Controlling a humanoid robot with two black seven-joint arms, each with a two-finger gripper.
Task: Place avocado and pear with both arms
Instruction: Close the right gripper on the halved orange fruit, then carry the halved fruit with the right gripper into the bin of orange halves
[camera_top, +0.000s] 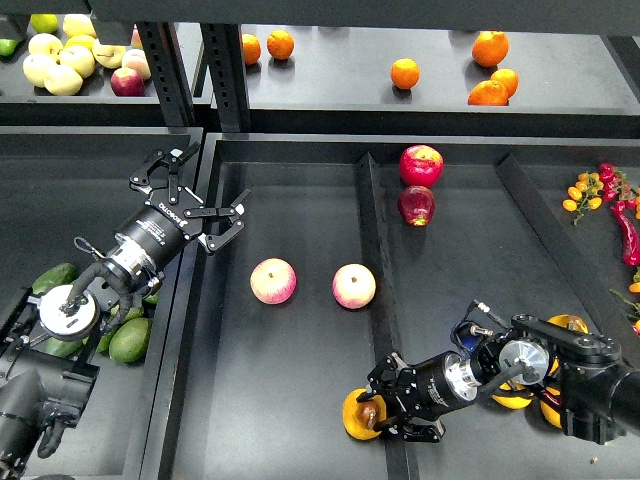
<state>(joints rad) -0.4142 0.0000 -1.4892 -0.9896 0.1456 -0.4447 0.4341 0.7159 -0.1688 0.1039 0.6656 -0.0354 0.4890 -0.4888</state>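
Observation:
The pear (358, 416), an orange-yellow half with a brown pit, lies at the front of the middle tray (300, 400) beside the divider. My right gripper (388, 408) comes in from the right and its fingers (392, 372) close around the pear. Several green avocados (130, 340) lie in the left bin, partly hidden under my left arm. My left gripper (193, 195) is open and empty, above the edge between the left bin and the middle tray, well apart from the avocados.
Two pink-yellow apples (273, 281) (353, 286) lie mid-tray. Two red apples (421, 165) sit right of the divider (375, 240). Orange-yellow fruit (515, 398) lies under my right arm. Oranges (405, 73) and pale fruits (55, 62) are on the back shelf; peppers (625, 230) at far right.

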